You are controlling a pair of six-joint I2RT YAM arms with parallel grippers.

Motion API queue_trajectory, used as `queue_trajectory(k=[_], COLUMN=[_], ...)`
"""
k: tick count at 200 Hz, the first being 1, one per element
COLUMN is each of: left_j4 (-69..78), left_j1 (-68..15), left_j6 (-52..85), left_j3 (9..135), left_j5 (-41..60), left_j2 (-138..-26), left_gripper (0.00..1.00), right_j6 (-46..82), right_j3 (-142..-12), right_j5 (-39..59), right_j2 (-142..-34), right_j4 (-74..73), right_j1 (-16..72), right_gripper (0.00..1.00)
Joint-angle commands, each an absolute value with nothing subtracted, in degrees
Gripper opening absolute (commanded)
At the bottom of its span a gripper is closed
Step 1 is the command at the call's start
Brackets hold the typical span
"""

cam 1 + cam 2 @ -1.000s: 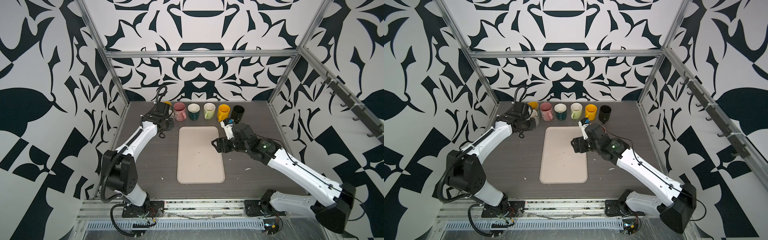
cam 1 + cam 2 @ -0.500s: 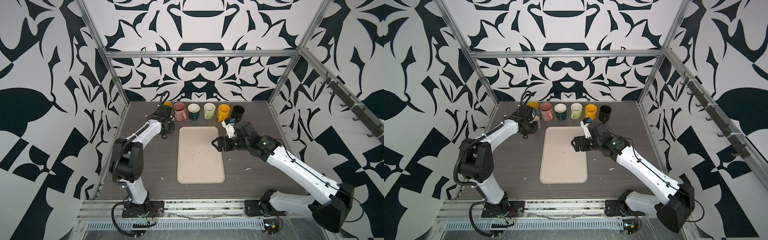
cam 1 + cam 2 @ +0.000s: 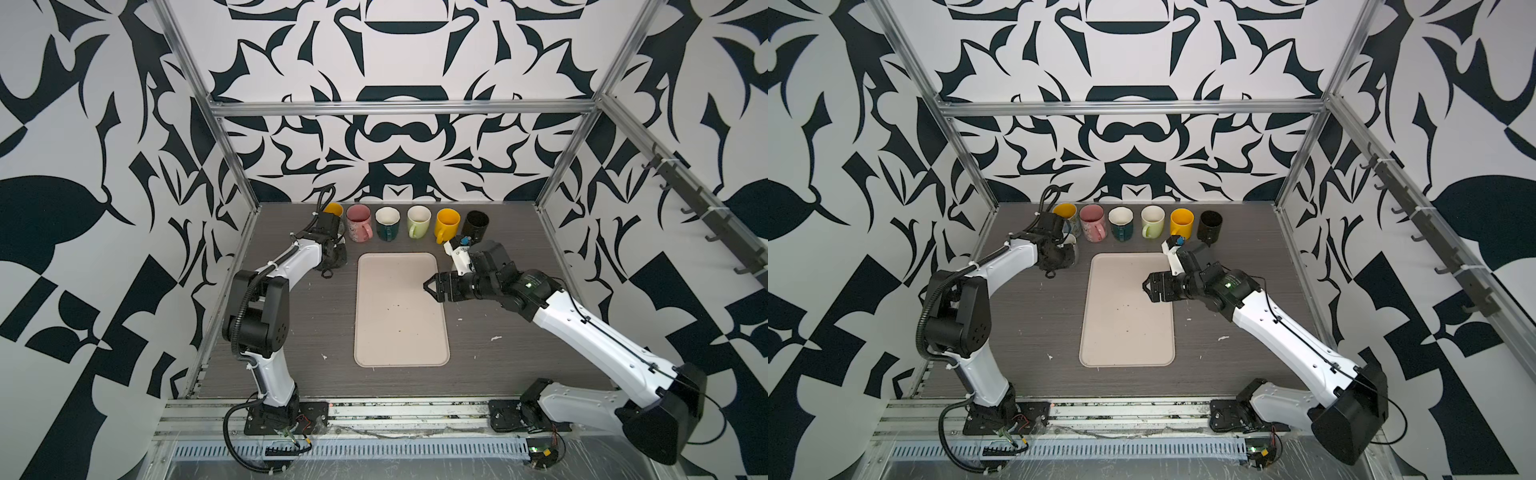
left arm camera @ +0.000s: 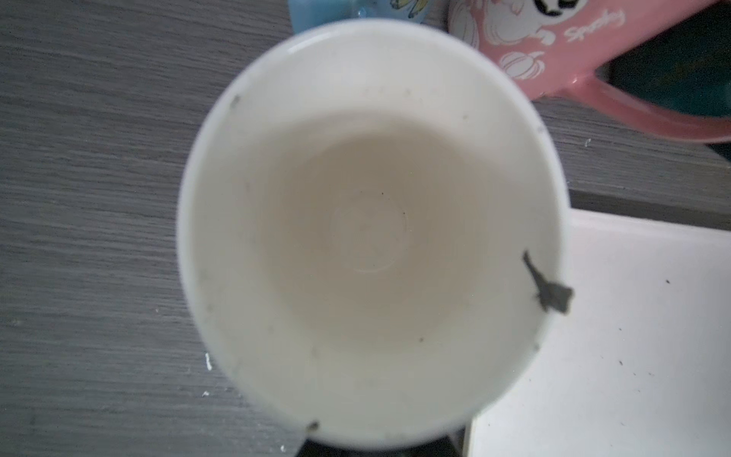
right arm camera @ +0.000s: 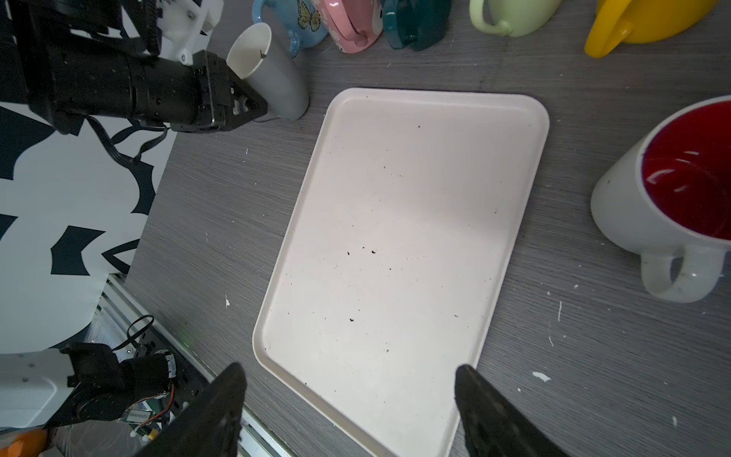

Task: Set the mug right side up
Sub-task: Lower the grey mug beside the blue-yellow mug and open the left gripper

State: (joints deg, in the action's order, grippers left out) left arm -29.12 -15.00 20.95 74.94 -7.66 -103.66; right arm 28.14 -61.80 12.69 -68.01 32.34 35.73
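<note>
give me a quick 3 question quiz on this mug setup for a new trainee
1. Multiple choice: which pincer stands open and empty? A) left pincer B) right pincer C) both
2. True or false: a mug stands on the beige tray.
3. Short answer: in the back row, what colour is the mug between the pink mug and the light green mug?

Key
1. B. The left pincer is shut on the grey mug, which is upright.
2. False. The beige tray holds only crumbs.
3. Dark teal: the dark teal mug.
</note>
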Motion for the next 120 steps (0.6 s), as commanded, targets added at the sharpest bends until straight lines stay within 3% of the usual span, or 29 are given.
queue_trajectory(k=[1,120], left_j4=[-28.0,-29.8], left_j1=[-14.7,-14.7], left_j6=[20.4,20.1], left_j3=[75.6,76.5], left_j5=[-8.0,-8.4], left_j2=[-103.8,-106.0], left_gripper=[0.00,0.00], right_j6=[28.6,29.1], right_j3=[-63.8,-63.4], right_j5=[13.9,14.8], right_j2=[-68.7,-69.1], right_j4=[31.7,31.3], right_j1=[35.5,35.2], right_gripper=[0.86,0.86])
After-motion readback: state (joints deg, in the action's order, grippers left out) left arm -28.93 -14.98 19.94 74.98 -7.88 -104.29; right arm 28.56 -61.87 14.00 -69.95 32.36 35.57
